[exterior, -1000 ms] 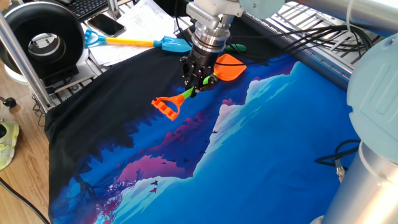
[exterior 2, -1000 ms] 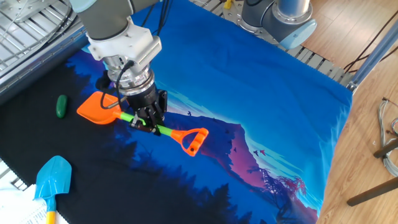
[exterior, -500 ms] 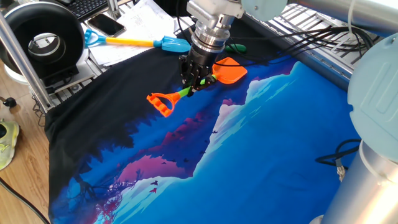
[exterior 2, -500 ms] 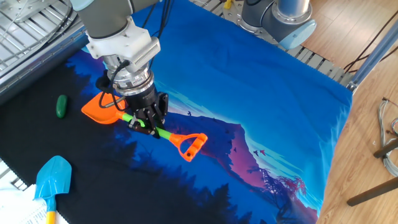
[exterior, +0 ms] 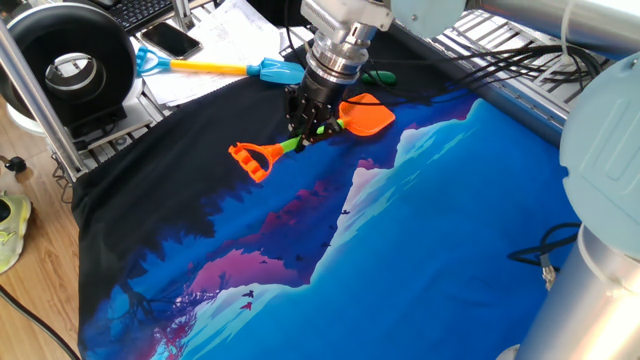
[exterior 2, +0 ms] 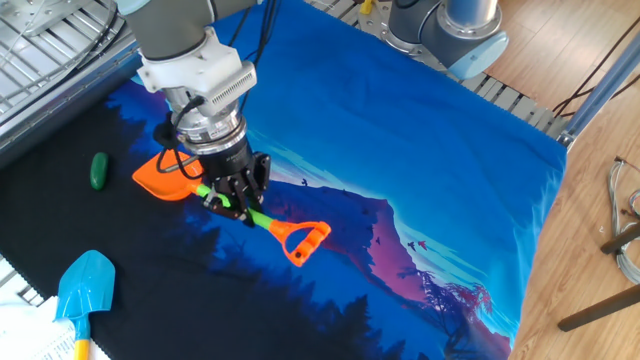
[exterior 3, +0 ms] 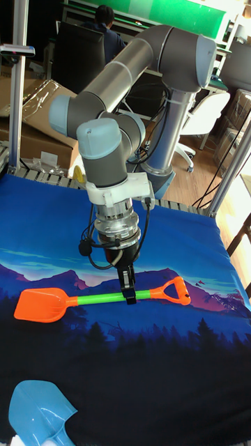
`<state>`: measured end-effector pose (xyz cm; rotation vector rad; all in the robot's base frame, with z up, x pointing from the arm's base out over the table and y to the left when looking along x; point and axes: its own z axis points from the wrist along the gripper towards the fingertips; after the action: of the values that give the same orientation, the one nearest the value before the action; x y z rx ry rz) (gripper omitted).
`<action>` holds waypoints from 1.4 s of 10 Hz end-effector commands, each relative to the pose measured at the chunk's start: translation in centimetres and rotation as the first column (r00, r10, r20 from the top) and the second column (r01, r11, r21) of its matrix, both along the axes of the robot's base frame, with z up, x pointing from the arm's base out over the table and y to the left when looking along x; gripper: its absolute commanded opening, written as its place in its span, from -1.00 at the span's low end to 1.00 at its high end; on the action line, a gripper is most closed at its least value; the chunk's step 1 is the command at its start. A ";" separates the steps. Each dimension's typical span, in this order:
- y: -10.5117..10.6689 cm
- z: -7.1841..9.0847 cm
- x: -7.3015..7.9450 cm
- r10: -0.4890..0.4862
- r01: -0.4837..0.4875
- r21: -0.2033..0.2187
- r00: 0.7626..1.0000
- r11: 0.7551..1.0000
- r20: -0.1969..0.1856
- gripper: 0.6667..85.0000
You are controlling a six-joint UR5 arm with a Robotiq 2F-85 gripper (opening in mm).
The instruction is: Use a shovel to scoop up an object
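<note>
The shovel has an orange blade, a lime-green shaft and an orange D handle, and it lies low over the dark part of the cloth. My gripper is shut on its green shaft near the middle. In the other fixed view the gripper stands between the blade and the handle of the shovel. The tall fixed view shows the shovel held level by the gripper. The object, a small dark green oval, lies on the cloth a short way beyond the blade tip; in one fixed view the object sits just behind the arm.
A blue-bladed shovel with a yellow shaft lies at the cloth's edge over papers, its blade near the corner. A phone and a black round device sit off the cloth. Cables run along the far side.
The gripper has turned the shovel on the spot: the handle end swung away from the robot base and toward the cloth's near edge, and the blade shifted slightly.
</note>
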<state>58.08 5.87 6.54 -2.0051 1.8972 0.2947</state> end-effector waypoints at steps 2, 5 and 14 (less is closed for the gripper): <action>0.1 0.6 -0.2 0.117 -0.117 0.015 0.993 0.993 0.035 -0.96; -2.2 -0.4 -0.5 0.168 -0.166 -0.065 0.986 0.984 0.021 -0.96; -5.1 0.1 -1.9 0.243 -0.245 -0.004 0.966 0.970 -0.083 -0.98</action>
<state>56.68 1.47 6.30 -2.2496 1.7175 0.3917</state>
